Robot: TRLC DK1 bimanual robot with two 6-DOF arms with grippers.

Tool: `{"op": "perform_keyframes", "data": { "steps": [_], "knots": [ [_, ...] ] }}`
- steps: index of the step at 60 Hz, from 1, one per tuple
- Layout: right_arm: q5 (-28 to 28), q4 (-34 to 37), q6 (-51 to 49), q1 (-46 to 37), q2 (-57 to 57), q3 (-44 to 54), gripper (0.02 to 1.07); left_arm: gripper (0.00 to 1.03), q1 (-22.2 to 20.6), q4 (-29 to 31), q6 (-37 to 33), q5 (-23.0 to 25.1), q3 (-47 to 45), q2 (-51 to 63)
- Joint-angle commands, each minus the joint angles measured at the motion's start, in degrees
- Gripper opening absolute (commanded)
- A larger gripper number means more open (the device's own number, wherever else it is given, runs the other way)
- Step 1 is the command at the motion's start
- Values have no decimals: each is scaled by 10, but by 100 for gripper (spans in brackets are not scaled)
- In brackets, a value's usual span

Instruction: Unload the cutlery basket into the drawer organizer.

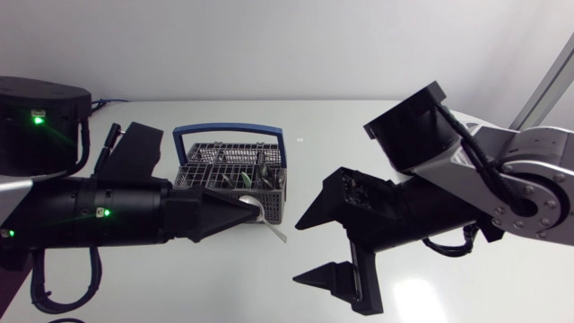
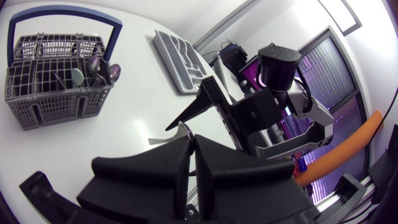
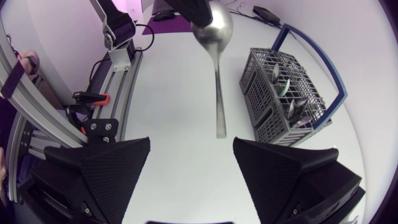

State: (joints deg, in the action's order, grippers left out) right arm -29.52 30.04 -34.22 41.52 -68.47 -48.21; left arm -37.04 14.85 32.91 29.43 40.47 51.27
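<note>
1. Pinched by its bowl in left gripper (image 1: 256,212): spoon (image 3: 217,93), aloft just before cutlery basket (image 1: 280,199).
2. Handle aimed lengthwise at right gripper (image 3: 191,147), jaws wide apart, tip short of them.

The grid-walled plastic cutlery basket (image 1: 195,172) at the frame's middle is mid-grey, its walls an open square mesh, and its arched handle (image 1: 229,129) is deep blue. The polished metal spoon (image 3: 217,93) is bright silver. The moulded drawer organizer (image 2: 180,59) is plain grey. The surface (image 1: 323,144) is flat white. The left tool (image 1: 251,212) and the right tool (image 1: 303,251) are matte black. Small green lights (image 1: 38,118) glow on the black left arm (image 1: 99,215).
</note>
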Motion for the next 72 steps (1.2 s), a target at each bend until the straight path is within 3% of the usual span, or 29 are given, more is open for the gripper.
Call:
{"op": "perform_keyframes", "data": {
  "steps": [1,11,16,25,47,60,72],
  "knots": [
    [-18,8,17,-2,0,-15,91,4,-14,-12,-10,11,-15,5],
    [-51,10,16,-6,-2,-17,86,4,-34,-23,-7,15,-14,25],
    [-62,10,14,-9,1,-17,78,4,-37,-25,-5,24,-11,37],
    [-72,9,11,-15,-1,-19,77,4,-50,-28,6,33,0,54],
    [-110,-4,-5,-40,-20,-14,45,4,-52,-34,22,45,22,72],
    [-114,-17,-6,-40,-33,-15,43,4,-49,-34,32,58,29,78],
    [-114,-23,-4,-40,-38,-18,22,4,-43,-34,33,63,28,78]
  ]
}}
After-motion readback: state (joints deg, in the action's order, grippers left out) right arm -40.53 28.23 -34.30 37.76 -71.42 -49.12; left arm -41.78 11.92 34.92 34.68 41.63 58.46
